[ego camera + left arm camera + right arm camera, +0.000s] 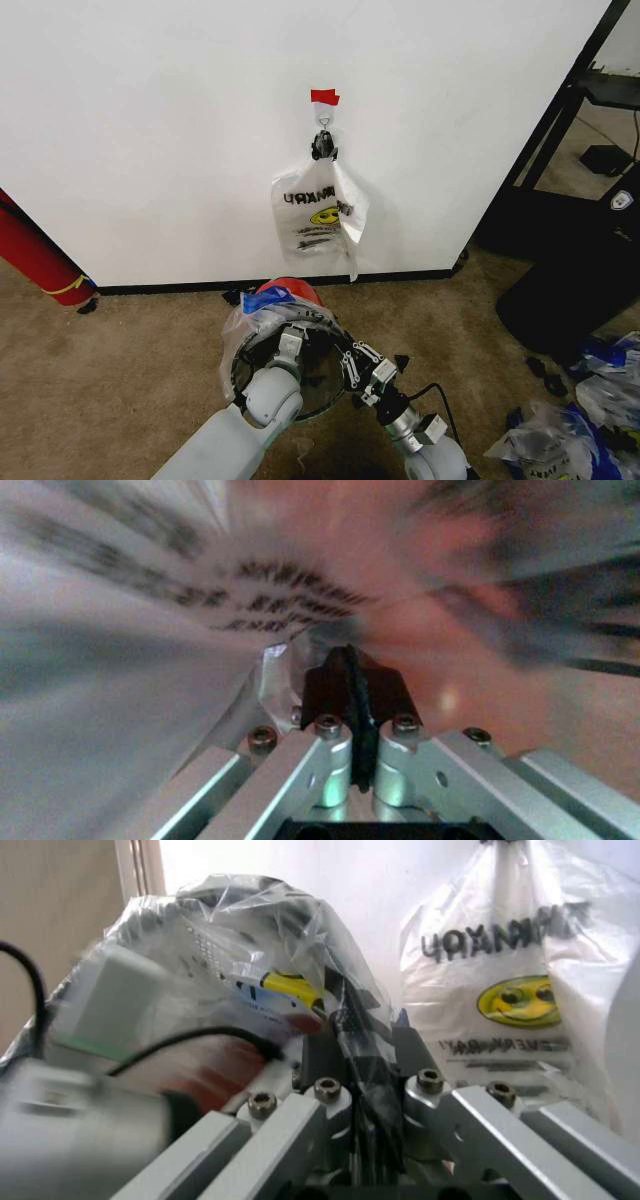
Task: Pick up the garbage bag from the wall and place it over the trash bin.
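Translucent plastic over black mesh, both claws clamped on it.
Nearest, left claw point(291, 340) and right claw point(352, 364) pinching garbage bag point(262, 308) across trash bin point(322, 385); at 12 o'clock, mirror-printed bag point(318, 212) hanging on wall point(160, 130).

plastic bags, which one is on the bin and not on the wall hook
The garbage bag draped over the trash bin, blue patch on top, both grippers at it. The other bag hangs from the hook.

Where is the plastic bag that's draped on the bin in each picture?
Head view: garbage bag draped over the trash bin, bottom centre.
Left wrist view: across the left half, close up.
Right wrist view: upper left.
Shared landmark: hanging smiley bag, head and right wrist views.
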